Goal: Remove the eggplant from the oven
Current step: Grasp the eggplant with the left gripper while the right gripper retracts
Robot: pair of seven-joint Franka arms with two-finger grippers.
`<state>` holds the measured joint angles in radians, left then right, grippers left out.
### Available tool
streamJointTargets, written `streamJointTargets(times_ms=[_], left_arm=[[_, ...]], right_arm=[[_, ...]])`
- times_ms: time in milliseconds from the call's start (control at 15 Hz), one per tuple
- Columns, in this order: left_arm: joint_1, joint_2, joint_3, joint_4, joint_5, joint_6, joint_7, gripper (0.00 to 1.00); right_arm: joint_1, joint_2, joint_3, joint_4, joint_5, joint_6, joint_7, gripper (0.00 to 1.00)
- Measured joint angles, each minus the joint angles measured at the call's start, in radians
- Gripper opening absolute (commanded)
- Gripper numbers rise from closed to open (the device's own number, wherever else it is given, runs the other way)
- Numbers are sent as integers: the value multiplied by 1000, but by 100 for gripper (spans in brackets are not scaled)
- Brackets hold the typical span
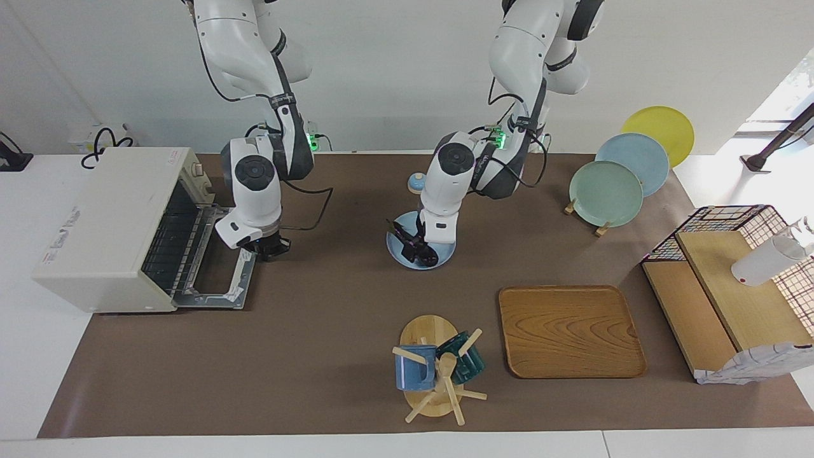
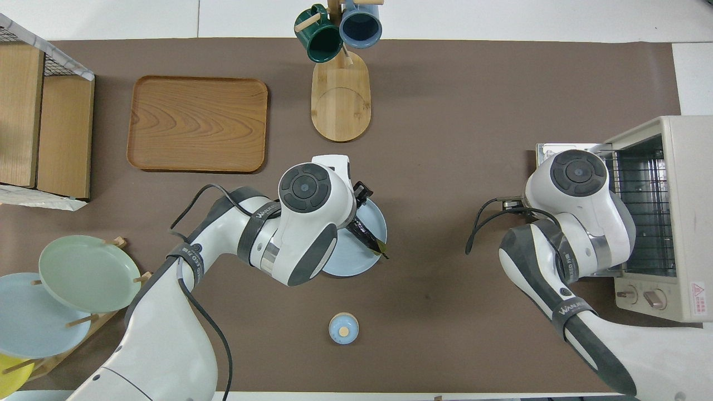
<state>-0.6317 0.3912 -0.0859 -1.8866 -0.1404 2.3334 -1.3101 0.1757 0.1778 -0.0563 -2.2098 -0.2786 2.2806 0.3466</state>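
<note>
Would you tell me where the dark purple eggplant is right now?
The dark purple eggplant lies on the round light blue plate mid-table, outside the off-white toaster oven, directly beneath the left gripper in the facing view.

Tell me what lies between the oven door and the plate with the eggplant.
Only bare brown mat, plain in the facing view; the right gripper hangs by the oven door's edge.

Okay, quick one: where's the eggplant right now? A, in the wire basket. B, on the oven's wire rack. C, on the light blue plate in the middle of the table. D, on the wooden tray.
C: the eggplant lies on the light blue plate, with the left gripper down at it.
</note>
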Motion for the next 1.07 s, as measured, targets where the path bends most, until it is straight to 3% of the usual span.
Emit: streamJointTargets(times_ms=[200, 400, 467, 533, 600, 667, 1067], left_arm=[[-7, 1, 1, 0, 0, -1, -16, 85], [-7, 1, 3, 0, 0, -17, -16, 71], [-7, 1, 3, 0, 0, -30, -16, 58], [-10, 1, 2, 0, 0, -39, -16, 40], [-14, 1, 3, 0, 0, -44, -16, 13], [-17, 1, 2, 1, 0, -46, -16, 0], [-10, -30, 18, 27, 0, -79, 20, 0]], right_arm=[[-1, 0, 0, 7, -75, -5, -24, 0], [2, -2, 13, 56, -83, -100, -82, 0], [2, -5, 18, 82, -82, -147, -108, 0], [2, -12, 20, 110, -82, -195, -130, 0], [1, -22, 20, 140, -82, -245, -156, 0], [-4, -34, 20, 162, -81, -286, -182, 0], [-102, -151, 17, 208, -78, -396, -351, 0]])
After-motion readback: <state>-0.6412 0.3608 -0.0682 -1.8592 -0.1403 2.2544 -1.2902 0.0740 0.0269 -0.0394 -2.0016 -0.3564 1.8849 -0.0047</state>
